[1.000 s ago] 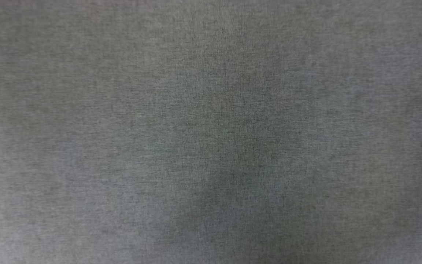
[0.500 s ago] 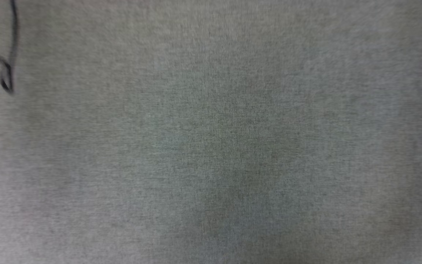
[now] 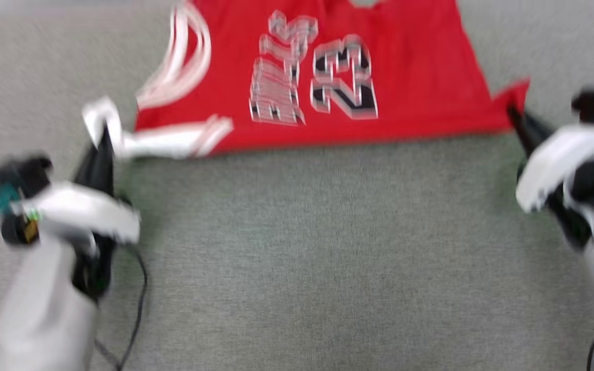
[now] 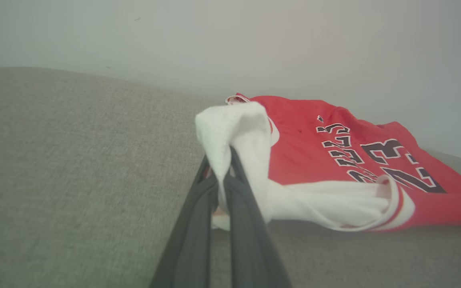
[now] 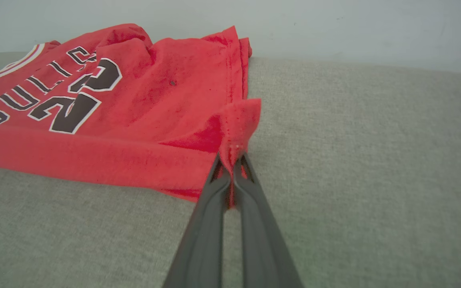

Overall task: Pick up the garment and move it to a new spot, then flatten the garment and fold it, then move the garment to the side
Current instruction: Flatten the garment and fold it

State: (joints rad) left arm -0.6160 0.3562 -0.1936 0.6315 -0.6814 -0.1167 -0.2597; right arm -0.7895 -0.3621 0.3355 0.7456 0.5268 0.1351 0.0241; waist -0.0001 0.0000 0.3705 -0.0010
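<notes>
The garment point(image 3: 410, 72), a red jersey with white sleeves and black white-outlined lettering, lies spread across the far part of the grey cloth surface, its near edge a straight fold. My left gripper point(image 3: 102, 135) is shut on a bunched white sleeve point(image 4: 234, 128) at the garment's left end. My right gripper point(image 3: 512, 114) is shut on a red corner point(image 5: 238, 120) at the garment's right end. The garment point(image 4: 322, 140) stretches away rightward from the left grip, and the garment point(image 5: 134, 100) leftward from the right grip. The head view is blurred.
The grey woven surface point(image 3: 307, 247) runs wide in front of the garment. A pale wall point(image 4: 230, 40) rises behind its far edge. A thin black cable point(image 3: 139, 299) trails beside my left forearm point(image 3: 44, 288).
The head camera has swung: the earlier frames held bare grey cloth, and now the garment and both grippers are in view. The arms themselves moved too, though which way cannot be told.
</notes>
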